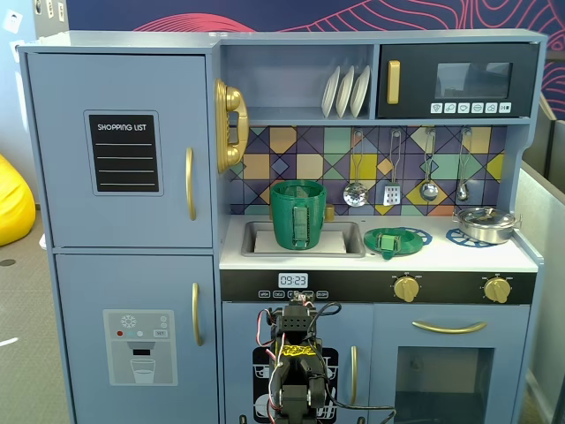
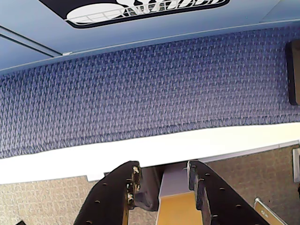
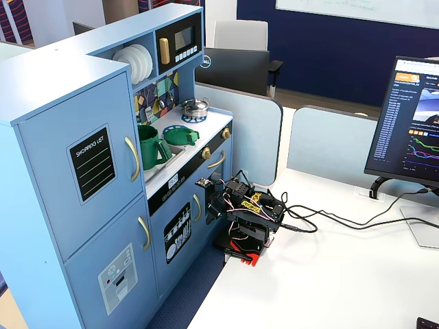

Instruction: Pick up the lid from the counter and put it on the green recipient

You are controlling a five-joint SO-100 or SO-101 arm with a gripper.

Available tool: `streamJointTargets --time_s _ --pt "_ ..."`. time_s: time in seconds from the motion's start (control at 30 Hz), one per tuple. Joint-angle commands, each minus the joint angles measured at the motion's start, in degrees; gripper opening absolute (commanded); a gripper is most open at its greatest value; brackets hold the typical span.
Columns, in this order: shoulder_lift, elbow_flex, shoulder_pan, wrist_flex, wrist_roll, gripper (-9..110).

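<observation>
From my console: the lid [image 1: 392, 240] lies on a blue burner ring [image 1: 415, 237], right of the green recipient [image 1: 297, 215] in the sink [image 1: 340, 238]; only the wrist view shows the gripper [image 2: 164, 174] parted, empty.

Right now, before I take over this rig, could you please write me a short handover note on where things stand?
Gripper: open and empty; the arm is folded low in front of the toy kitchen, well below the counter.
Lid: lies on the left blue burner ring on the counter, untouched.
Green recipient: stands upright in the sink, open at the top, left of the lid in a fixed view.
Done: nothing yet.
Left: raise the arm, grasp the lid, carry it over and set it on the recipient.
</observation>
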Motion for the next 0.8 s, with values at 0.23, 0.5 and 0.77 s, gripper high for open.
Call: streamJointTargets --time_s 0.23,0.5,0.77 --pt "-0.35 -0.09 4.83 10.90 -2.81 0" --pt "-0.35 -0.09 4.83 10.72 -3.96 0" --pt "-3.87 -8.53 16.35 -16.88 -7.82 2"
